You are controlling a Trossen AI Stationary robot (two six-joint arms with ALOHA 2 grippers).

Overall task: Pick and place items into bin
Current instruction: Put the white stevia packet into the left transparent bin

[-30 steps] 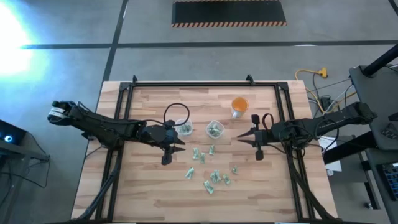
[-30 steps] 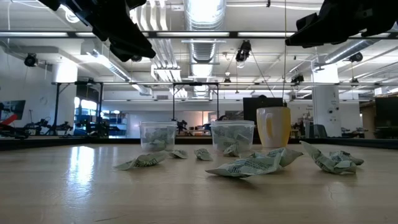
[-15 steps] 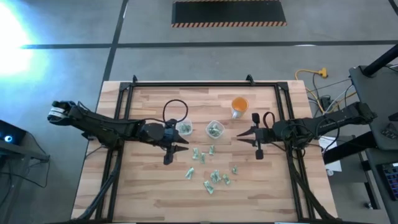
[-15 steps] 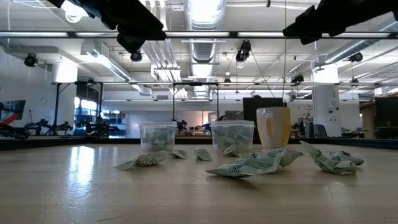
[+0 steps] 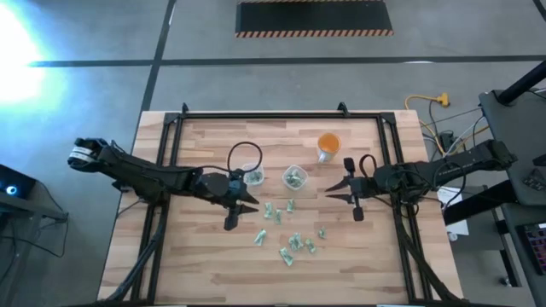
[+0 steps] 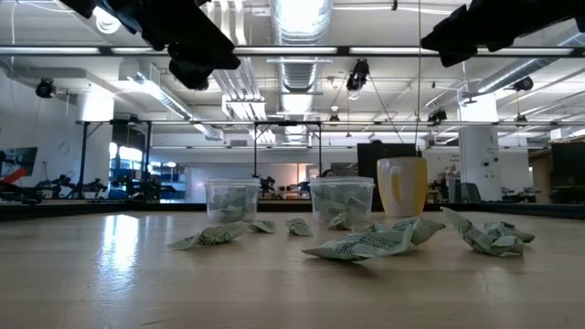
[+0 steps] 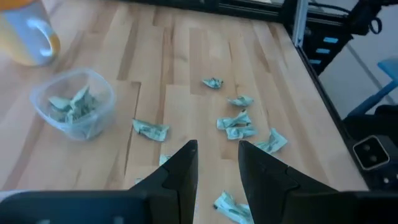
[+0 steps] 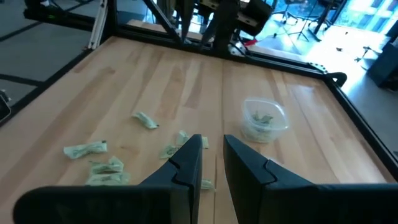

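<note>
Wood table: pale planks, dark frame rails along its left and right sides
Items: small green-and-white crumpled pieces scattered right of centre toward the near edge; more lie inside two clear cups near the middle
Orange cup: stands just right of the clear cups
Left gripper: hangs above the table left of the scatter, fingers slightly parted, grasping nothing
Right gripper: hangs above the table's right side, fingers slightly parted, empty
</note>
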